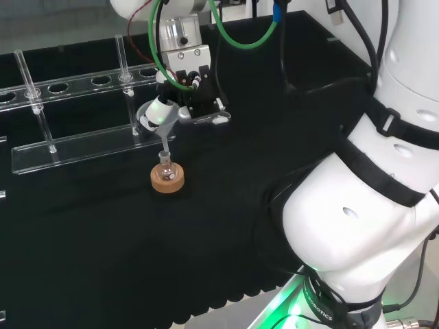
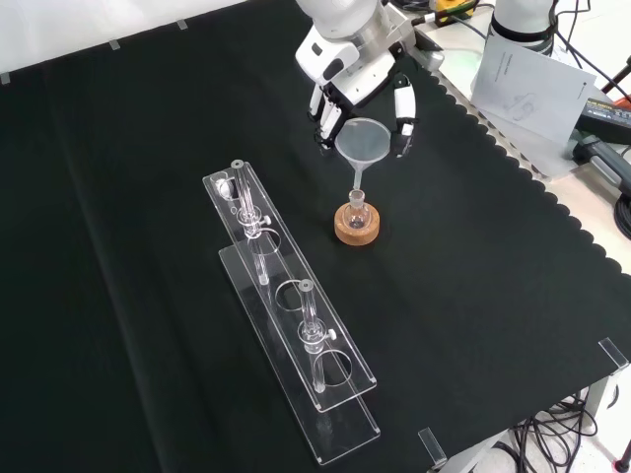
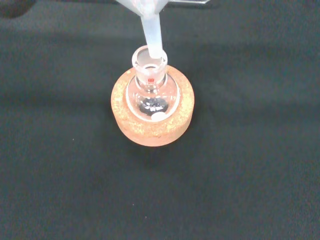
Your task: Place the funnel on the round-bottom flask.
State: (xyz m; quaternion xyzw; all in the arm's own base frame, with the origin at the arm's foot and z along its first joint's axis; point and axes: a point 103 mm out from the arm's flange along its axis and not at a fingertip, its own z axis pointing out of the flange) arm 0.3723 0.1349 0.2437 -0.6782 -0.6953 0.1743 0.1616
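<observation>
The hand [image 2: 360,84] comes in from the top of the front view, its black and white fingers [image 2: 403,110] curled down round the rim of a clear funnel [image 2: 361,140], pinching the cone between them. In the head view the hand [image 1: 186,89] sits left of the arm's white links, with the funnel [image 1: 159,116] held below it, cone up and stem pointing down.

The funnel's stem [image 3: 152,35] reaches down to the open neck of the round-bottom flask [image 3: 150,90], its tip at or just inside the mouth, close to one side of the rim. The cone stays well above the neck, not resting on it.

The flask [image 2: 357,209] stands upright in a cork ring [image 2: 356,229] on the table's black cloth [image 2: 473,276]; a small white piece and a dark patch lie at its bottom.

Left of the flask in the front view lies a long clear test-tube rack [image 2: 291,315] with slim glass tubes [image 2: 309,320] standing in it, well apart from the cork ring.
</observation>
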